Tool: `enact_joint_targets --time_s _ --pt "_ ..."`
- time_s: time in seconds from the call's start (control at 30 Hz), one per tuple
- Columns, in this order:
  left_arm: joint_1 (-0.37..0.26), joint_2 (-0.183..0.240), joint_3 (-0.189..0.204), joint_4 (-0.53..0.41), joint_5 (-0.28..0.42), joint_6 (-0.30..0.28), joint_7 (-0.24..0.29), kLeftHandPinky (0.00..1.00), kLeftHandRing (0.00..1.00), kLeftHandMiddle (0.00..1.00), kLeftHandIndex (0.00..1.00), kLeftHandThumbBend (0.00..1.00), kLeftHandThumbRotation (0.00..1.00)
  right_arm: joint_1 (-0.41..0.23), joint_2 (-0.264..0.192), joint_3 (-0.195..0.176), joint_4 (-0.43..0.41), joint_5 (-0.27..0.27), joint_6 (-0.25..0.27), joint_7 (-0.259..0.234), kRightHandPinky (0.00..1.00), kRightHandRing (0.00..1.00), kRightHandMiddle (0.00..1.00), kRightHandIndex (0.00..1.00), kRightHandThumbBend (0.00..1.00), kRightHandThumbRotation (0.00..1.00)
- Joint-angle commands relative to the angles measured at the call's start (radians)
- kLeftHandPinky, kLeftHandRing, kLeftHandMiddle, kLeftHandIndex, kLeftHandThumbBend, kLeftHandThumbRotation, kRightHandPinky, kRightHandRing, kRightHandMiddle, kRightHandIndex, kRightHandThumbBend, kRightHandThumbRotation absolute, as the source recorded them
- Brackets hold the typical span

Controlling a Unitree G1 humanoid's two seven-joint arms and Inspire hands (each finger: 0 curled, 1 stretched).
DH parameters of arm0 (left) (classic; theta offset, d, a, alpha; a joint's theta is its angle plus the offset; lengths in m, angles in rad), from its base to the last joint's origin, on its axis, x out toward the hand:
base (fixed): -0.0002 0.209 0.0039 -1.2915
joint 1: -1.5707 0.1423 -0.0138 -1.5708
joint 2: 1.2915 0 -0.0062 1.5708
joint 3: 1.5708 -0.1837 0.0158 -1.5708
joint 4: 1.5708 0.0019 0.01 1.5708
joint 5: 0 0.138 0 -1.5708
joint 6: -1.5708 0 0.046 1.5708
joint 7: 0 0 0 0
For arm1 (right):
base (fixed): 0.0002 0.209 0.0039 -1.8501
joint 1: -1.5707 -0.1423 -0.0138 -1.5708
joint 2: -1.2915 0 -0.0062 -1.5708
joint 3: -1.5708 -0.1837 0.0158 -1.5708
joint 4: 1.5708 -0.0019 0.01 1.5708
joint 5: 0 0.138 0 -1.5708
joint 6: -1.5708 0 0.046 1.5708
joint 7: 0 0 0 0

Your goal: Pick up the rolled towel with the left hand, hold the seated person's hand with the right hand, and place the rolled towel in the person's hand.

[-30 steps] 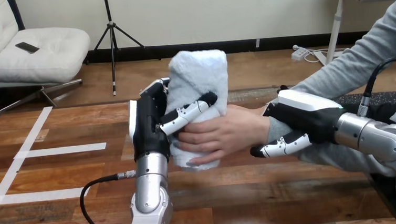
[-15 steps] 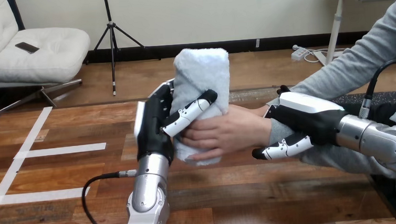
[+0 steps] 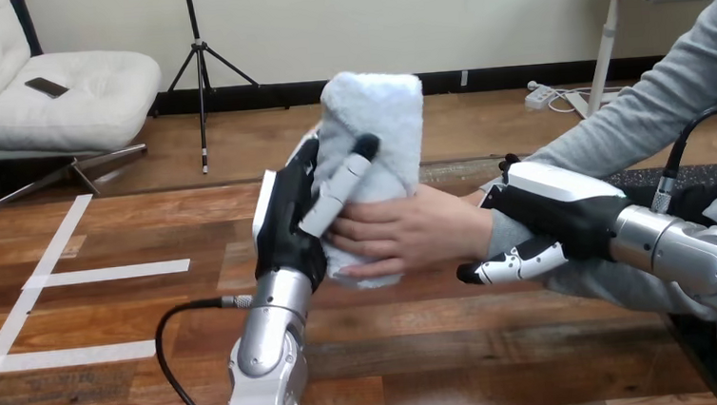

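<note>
Rolled towel (image 3: pixel 382 115): soft, fluffy cloth, matt nap. Counter (image 3: pixel 498 345): dark stained wood planks, low sheen, with matt white tape strips (image 3: pixel 102 273). Left hand (image 3: pixel 285 222) and right hand (image 3: pixel 555 208): matt black plastic under smooth white shells; forearms (image 3: pixel 269 337) satin silver metal.

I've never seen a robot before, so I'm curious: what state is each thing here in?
rolled towel: rolled, upright, held by the person.
left hand: opening against the rolled towel.
person's hand: fingers closed on the rolled towel.
right hand: clasped round the person's sleeved forearm.
</note>
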Motion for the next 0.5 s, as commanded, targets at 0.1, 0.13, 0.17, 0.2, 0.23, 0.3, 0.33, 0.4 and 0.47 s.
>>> enact_joint_targets --time_s 0.1,0.13,0.17,0.2,0.23,0.3,0.33,0.4,0.47 --pt "0.002 -0.024 0.004 -0.08 -0.022 -0.041 -0.042 0.78 0.84 0.85 0.83 1.0 0.99 -0.042 -0.013 -0.034 -0.016 0.006 -0.008 -0.04 0.23 0.27 0.31 0.31 0.6 0.48" --pt "0.011 -0.028 0.008 -0.086 -0.029 -0.043 -0.045 0.78 0.84 0.85 0.83 1.0 0.99 -0.04 -0.013 -0.034 -0.018 0.007 -0.007 -0.038 0.24 0.27 0.32 0.32 0.6 0.49" --pt "0.018 -0.031 0.009 -0.09 -0.033 -0.044 -0.046 0.77 0.84 0.84 0.83 1.0 0.99 -0.039 -0.013 -0.035 -0.019 0.009 -0.006 -0.037 0.25 0.28 0.33 0.33 0.62 0.49" --pt "0.022 -0.033 0.01 -0.094 -0.037 -0.045 -0.046 0.77 0.84 0.84 0.82 1.0 0.99 -0.038 -0.014 -0.035 -0.02 0.01 -0.005 -0.036 0.26 0.29 0.34 0.34 0.63 0.5" --pt "0.032 -0.035 0.011 -0.1 -0.041 -0.047 -0.049 0.77 0.84 0.84 0.82 1.0 1.0 -0.036 -0.014 -0.037 -0.021 0.014 -0.002 -0.031 0.27 0.3 0.34 0.35 0.64 0.51" --pt "0.042 -0.037 0.012 -0.109 -0.045 -0.048 -0.052 0.77 0.83 0.84 0.82 1.0 1.0 -0.035 -0.013 -0.039 -0.023 0.019 0.001 -0.026 0.29 0.32 0.36 0.37 0.67 0.53" --pt "0.053 -0.039 0.01 -0.116 -0.045 -0.052 -0.052 0.77 0.83 0.83 0.82 1.0 1.0 -0.032 -0.012 -0.042 -0.026 0.025 0.01 -0.018 0.3 0.33 0.37 0.38 0.68 0.54" --pt "0.065 -0.04 0.008 -0.125 -0.044 -0.057 -0.051 0.77 0.83 0.83 0.81 1.0 1.0 -0.029 -0.012 -0.046 -0.032 0.031 0.02 -0.01 0.34 0.37 0.41 0.43 0.75 0.57" --pt "0.083 -0.04 0.003 -0.139 -0.036 -0.067 -0.049 0.76 0.83 0.83 0.8 1.0 1.0 -0.026 -0.012 -0.048 -0.036 0.039 0.03 -0.001 0.37 0.41 0.45 0.48 0.8 0.6"
